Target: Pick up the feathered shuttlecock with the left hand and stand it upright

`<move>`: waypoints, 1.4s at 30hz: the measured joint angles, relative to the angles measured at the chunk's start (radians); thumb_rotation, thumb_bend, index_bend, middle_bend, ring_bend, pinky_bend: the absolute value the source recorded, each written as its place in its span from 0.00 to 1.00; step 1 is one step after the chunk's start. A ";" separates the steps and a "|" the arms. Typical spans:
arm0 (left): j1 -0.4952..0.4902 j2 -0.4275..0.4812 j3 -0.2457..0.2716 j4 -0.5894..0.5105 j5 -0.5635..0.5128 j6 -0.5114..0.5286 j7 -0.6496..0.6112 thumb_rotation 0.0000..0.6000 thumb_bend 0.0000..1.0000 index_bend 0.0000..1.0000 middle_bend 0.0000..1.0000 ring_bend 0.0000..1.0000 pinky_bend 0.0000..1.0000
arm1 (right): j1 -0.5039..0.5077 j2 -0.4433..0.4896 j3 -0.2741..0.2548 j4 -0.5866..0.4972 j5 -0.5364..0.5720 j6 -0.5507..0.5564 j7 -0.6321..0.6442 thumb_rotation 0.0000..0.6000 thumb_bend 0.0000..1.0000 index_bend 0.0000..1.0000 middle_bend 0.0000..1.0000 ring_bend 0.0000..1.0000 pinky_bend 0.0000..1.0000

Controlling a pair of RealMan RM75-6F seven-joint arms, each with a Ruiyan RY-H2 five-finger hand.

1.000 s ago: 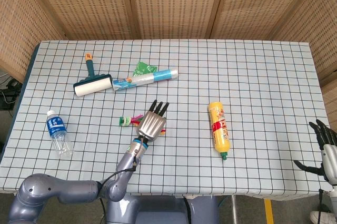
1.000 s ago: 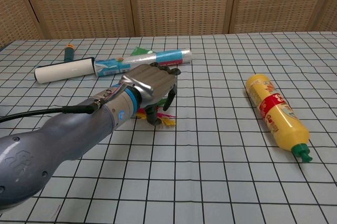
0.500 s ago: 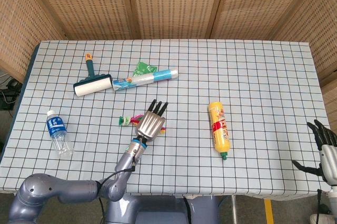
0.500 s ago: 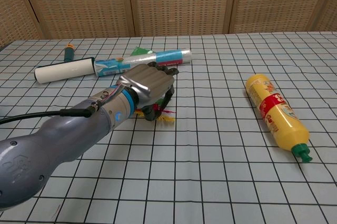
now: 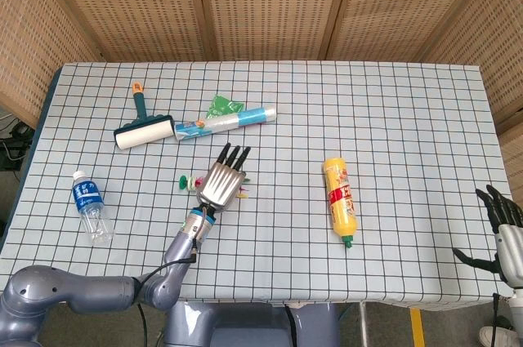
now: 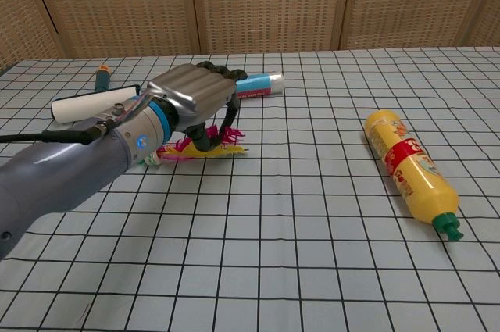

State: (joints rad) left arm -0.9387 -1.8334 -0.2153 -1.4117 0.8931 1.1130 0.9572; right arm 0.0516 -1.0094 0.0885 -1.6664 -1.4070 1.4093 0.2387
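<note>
The feathered shuttlecock point(image 6: 209, 148) has pink and yellow feathers and a green disc base point(image 6: 151, 159). It lies roughly level, base to the left, just above the checked cloth. My left hand point(image 6: 190, 98) is curled over it and grips it between thumb and fingers. From the head view the left hand point(image 5: 221, 181) covers the middle of the shuttlecock point(image 5: 189, 184), with feather tips showing on its right. My right hand point(image 5: 504, 231) hangs off the table's right front corner, fingers spread and empty.
A yellow squeeze bottle point(image 6: 406, 166) lies to the right. A lint roller point(image 5: 145, 128), a blue-and-white roll point(image 5: 225, 121) and a green packet point(image 5: 222, 105) lie behind the left hand. A water bottle point(image 5: 90, 207) lies at the front left.
My left hand has closed on the shuttlecock and moved left and up with it. The shuttlecock has shifted left with the hand. The right hand has barely moved.
</note>
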 measured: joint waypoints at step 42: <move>0.196 0.426 0.055 -0.263 0.181 0.123 -0.200 1.00 0.49 0.63 0.00 0.00 0.00 | -0.010 -0.010 -0.032 -0.058 -0.084 0.056 -0.112 1.00 0.07 0.03 0.00 0.00 0.00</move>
State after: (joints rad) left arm -0.7428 -1.4073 -0.1604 -1.6748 1.0742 1.2360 0.7574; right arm 0.0413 -1.0197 0.0566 -1.7246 -1.4907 1.4650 0.1270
